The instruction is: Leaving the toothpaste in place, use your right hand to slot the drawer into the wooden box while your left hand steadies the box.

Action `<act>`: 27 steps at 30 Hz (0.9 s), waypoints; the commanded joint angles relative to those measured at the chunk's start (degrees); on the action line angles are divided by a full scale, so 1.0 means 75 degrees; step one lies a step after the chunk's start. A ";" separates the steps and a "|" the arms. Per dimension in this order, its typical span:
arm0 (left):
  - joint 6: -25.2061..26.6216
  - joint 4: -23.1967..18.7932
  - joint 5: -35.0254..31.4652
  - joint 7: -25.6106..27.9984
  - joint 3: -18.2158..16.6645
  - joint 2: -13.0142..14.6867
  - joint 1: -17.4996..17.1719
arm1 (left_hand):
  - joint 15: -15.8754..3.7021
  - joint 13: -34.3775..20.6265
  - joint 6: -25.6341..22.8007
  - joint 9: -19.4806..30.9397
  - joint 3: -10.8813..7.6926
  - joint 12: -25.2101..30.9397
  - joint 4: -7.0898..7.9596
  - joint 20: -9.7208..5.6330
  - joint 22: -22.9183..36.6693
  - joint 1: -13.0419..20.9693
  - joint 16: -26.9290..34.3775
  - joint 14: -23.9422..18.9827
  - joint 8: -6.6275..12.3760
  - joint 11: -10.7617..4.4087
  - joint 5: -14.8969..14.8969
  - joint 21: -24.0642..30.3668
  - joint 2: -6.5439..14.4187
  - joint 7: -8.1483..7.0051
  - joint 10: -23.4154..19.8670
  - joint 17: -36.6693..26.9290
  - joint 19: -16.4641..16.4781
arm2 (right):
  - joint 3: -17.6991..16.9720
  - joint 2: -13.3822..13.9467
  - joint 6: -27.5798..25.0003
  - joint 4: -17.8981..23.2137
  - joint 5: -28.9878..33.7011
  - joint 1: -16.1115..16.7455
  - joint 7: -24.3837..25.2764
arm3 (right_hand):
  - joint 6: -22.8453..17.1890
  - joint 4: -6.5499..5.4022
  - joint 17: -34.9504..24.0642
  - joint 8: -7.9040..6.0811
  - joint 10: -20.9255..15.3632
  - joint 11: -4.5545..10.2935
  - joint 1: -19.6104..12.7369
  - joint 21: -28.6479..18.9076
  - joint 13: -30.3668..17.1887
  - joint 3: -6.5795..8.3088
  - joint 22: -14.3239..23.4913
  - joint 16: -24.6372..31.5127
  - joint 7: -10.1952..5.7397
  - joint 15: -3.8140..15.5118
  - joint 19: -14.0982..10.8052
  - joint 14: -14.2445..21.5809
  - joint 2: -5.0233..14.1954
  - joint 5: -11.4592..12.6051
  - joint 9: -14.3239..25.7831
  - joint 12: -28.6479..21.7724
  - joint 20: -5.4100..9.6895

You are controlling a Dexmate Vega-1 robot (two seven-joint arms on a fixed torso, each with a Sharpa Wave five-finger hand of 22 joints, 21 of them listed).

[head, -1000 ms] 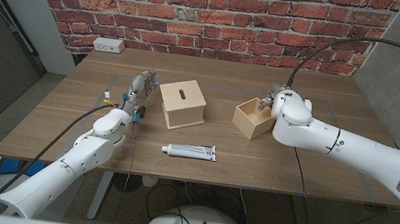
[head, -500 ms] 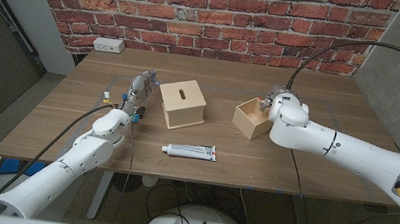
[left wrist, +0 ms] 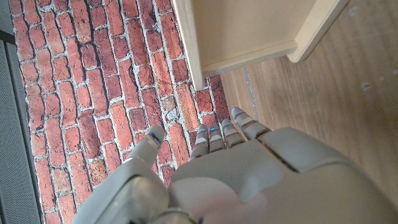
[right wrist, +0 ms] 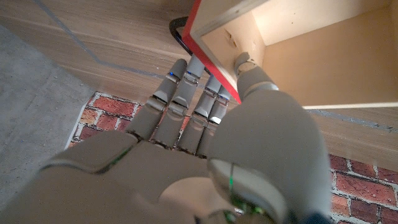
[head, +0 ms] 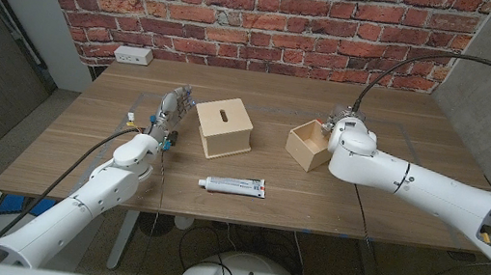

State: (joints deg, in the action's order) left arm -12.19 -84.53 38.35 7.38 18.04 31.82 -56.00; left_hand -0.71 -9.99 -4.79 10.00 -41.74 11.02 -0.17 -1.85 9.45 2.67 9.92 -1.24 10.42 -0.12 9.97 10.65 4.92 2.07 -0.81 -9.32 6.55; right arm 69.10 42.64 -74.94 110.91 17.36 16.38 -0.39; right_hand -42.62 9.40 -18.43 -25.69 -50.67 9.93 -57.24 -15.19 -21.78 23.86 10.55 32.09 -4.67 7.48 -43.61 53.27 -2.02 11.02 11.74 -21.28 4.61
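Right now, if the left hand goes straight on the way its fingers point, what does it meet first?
Probably the wooden box: the left hand points toward its near corner, though depth is unclear.

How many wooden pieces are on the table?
2: the wooden box with a slot on top, beside the left hand, and the open drawer at the right hand.

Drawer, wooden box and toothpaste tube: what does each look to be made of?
Drawer: pale unfinished wood, likely plywood, with matte walls; the right wrist view shows a red face on one side. Wooden box: the same light matte wood, with a slot cut in its top. Toothpaste tube: white with red print, probably soft plastic or laminate; too small to be sure.
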 commanded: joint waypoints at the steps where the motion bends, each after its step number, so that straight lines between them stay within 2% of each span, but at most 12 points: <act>1: 0.0016 -0.0041 0.0003 0.0051 0.0010 -0.0010 -0.0021 | 0.0006 -0.0027 -0.0080 0.0010 -0.0066 0.0007 -0.0009 -0.0392 0.0026 -0.0097 0.0016 -0.0086 0.0015 0.0000 0.0014 0.0028 0.0534 0.0014 -0.0043 -0.0028 0.0049 | 0.0037 -0.0058 -0.0056 -0.0112 -0.0309 -0.0075 0.0362 | -0.0095 -0.0060 0.0000 -0.0008 -0.0122 -0.0041 0.0098 -0.0038 -0.0014 0.0016 0.0025 -0.0074 -0.0264 0.0786 -0.0056 0.0087 -0.0011 0.0020 0.0006 0.0008 0.0836; 5: 0.0041 -0.0063 -0.0009 0.0073 0.0012 0.0004 -0.0023 | 0.0011 -0.0027 -0.0085 0.0010 -0.0070 0.0009 -0.0009 -0.0397 0.0026 -0.0098 0.0016 -0.0087 0.0015 -0.0011 0.0014 0.0030 0.0534 0.0008 -0.0053 -0.0028 0.0057 | 0.0058 -0.0108 -0.0103 -0.0166 -0.0385 -0.0096 0.0482 | -0.0162 -0.0085 -0.0034 -0.0025 -0.0253 -0.0037 0.0144 -0.0057 -0.0032 -0.0012 0.0028 -0.0053 -0.0351 0.0780 -0.0097 0.0190 0.0026 0.0031 -0.0008 -0.0019 0.0820; 8: 0.0008 -0.0045 -0.0003 0.0047 0.0010 -0.0006 -0.0021 | 0.0005 -0.0028 -0.0088 0.0010 -0.0071 0.0010 -0.0011 -0.0395 0.0026 -0.0098 0.0015 -0.0087 0.0014 -0.0012 0.0014 0.0030 0.0532 0.0008 -0.0057 -0.0027 0.0059 | 0.0058 -0.0135 -0.0121 -0.0172 -0.0397 -0.0076 0.0638 | -0.0366 -0.0046 -0.0081 -0.0094 -0.0435 0.0061 0.0092 -0.0092 -0.0075 -0.0020 0.0034 -0.0030 -0.0387 0.0807 -0.0171 0.0307 0.0059 0.0054 -0.0021 -0.0066 0.0839; 12: 0.0013 -0.0038 0.0008 0.0031 0.0017 -0.0013 -0.0017 | 0.0004 -0.0028 -0.0088 0.0010 -0.0074 0.0009 -0.0011 -0.0395 0.0026 -0.0099 0.0014 -0.0088 0.0013 -0.0004 0.0014 0.0030 0.0531 0.0003 -0.0058 -0.0027 0.0061 | 0.0084 -0.0173 -0.0193 -0.0193 -0.0417 -0.0082 0.0799 | -0.0592 0.0001 -0.0145 -0.0176 -0.0588 0.0087 -0.0026 -0.0128 -0.0132 -0.0009 0.0043 0.0011 -0.0414 0.0823 -0.0235 0.0480 0.0120 0.0077 -0.0030 -0.0101 0.0872; 16: 0.0031 -0.0055 0.0010 0.0045 0.0018 -0.0007 -0.0029 | -0.0001 -0.0028 -0.0090 0.0010 -0.0077 0.0009 -0.0009 -0.0402 0.0026 -0.0101 0.0015 -0.0091 0.0012 -0.0022 0.0014 0.0030 0.0531 0.0004 -0.0061 -0.0028 0.0064 | 0.0087 -0.0198 -0.0222 -0.0190 -0.0424 -0.0045 0.0988 | -0.0835 0.0046 -0.0253 -0.0276 -0.0915 0.0183 -0.0248 -0.0208 -0.0229 0.0000 0.0074 0.0056 -0.0475 0.0832 -0.0340 0.0715 0.0228 0.0105 -0.0022 -0.0189 0.0928; 27: -0.0013 -0.0069 0.0042 0.0010 0.0000 -0.0003 -0.0080 | 0.0015 -0.0029 -0.0093 0.0010 -0.0081 0.0009 -0.0004 -0.0400 0.0026 -0.0108 0.0016 -0.0097 0.0010 -0.0022 0.0013 0.0029 0.0529 0.0003 -0.0070 -0.0029 0.0068 | 0.0129 -0.0263 -0.0320 -0.0199 -0.0512 -0.0019 0.1322 | -0.1366 0.0073 -0.0541 -0.0521 -0.1505 0.0250 -0.0752 -0.0392 -0.0310 -0.0040 0.0154 0.0166 -0.0554 0.0835 -0.0386 0.1268 0.0463 0.0138 -0.0001 -0.0228 0.0962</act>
State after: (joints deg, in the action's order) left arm -12.04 -84.93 38.47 7.72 18.12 31.78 -56.31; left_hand -0.71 -9.99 -4.79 9.99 -42.06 11.02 -0.16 -2.07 9.45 2.67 9.92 -1.64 10.42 -0.12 9.97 10.65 4.92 2.07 -0.81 -9.35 6.77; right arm 69.82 41.06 -76.82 109.49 14.27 15.97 7.01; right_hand -51.38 9.69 -21.93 -29.00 -59.79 10.62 -58.77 -17.64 -23.78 23.58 11.35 32.89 -8.18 9.55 -46.07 60.88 -1.87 11.49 11.36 -22.62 5.22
